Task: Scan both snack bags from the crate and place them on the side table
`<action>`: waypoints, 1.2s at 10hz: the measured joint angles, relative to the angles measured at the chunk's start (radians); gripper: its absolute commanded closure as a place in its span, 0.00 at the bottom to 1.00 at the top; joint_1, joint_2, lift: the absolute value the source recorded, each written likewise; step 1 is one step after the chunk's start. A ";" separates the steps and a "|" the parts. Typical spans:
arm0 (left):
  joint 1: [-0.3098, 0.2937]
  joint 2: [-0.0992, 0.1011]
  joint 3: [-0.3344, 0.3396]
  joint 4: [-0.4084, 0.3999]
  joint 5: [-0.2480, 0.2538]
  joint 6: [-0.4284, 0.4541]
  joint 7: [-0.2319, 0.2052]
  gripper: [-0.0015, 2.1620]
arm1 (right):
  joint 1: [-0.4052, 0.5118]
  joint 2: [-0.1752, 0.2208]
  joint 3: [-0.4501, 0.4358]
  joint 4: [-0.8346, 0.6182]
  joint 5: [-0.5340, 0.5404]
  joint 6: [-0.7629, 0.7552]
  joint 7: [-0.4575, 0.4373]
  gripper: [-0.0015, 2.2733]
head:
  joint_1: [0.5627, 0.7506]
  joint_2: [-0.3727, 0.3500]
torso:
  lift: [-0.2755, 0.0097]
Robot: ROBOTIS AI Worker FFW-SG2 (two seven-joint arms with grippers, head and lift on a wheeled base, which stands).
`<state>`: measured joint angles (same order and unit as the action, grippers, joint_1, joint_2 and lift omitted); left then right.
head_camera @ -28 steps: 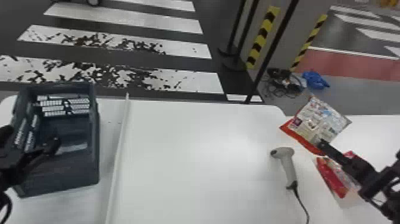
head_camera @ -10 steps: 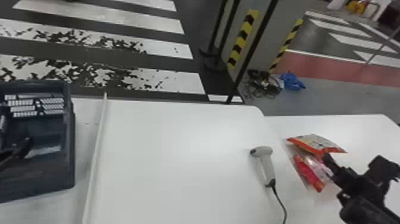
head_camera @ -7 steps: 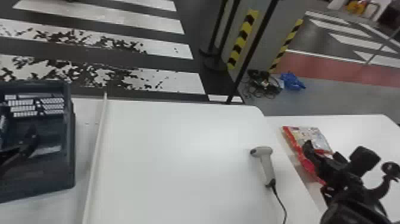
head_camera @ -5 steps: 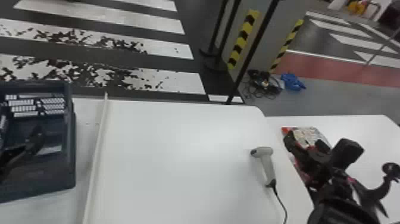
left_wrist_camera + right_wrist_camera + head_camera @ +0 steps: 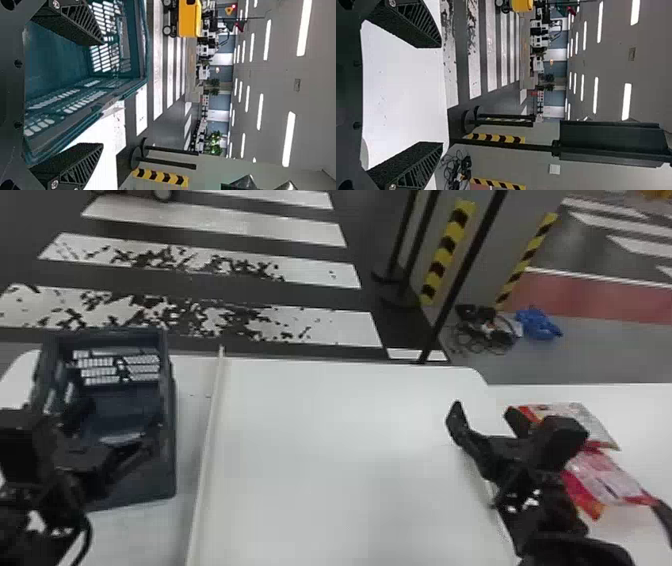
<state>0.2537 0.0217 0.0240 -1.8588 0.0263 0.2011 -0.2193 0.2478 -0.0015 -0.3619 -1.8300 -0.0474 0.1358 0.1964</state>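
Right claw (image 5: pixel 486 421): the nearer one, gaped empty.
Snack bags (image 5: pixel 595 422) (image 5: pixel 600 479): both lay on the side table (image 5: pixel 647 422), to that claw's right.

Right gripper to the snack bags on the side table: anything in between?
Nothing visible. In the head view the right gripper is open just left of the far snack bag and the nearer snack bag, both on the side table. The arm hides what's directly beneath it, so can't tell there.
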 measured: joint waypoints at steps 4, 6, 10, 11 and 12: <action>0.036 -0.019 -0.055 -0.012 -0.034 0.004 0.000 0.04 | 0.070 0.000 0.156 -0.001 0.132 -0.170 -0.088 0.03 | 0.70 0.27 | 0.62; 0.061 -0.021 -0.069 -0.020 -0.047 -0.002 -0.001 0.04 | 0.095 0.000 0.172 -0.001 0.130 -0.187 -0.089 0.03 | 0.70 0.27 | 0.62; 0.081 -0.022 -0.085 -0.031 -0.065 -0.013 -0.017 0.04 | 0.112 0.000 0.173 0.004 0.084 -0.163 -0.100 0.03 | 0.70 0.24 | 0.62; 0.080 -0.022 -0.090 -0.032 -0.069 -0.018 -0.021 0.04 | 0.112 0.000 0.172 0.004 0.064 -0.158 -0.100 0.03 | 0.70 0.23 | 0.62; 0.077 -0.022 -0.097 -0.035 -0.077 -0.025 -0.023 0.04 | 0.112 0.000 0.170 0.007 0.046 -0.159 -0.101 0.03 | 0.70 0.22 | 0.62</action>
<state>0.3302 0.0000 -0.0729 -1.8941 -0.0505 0.1765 -0.2423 0.3601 -0.0015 -0.1918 -1.8232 -0.0015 -0.0228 0.0959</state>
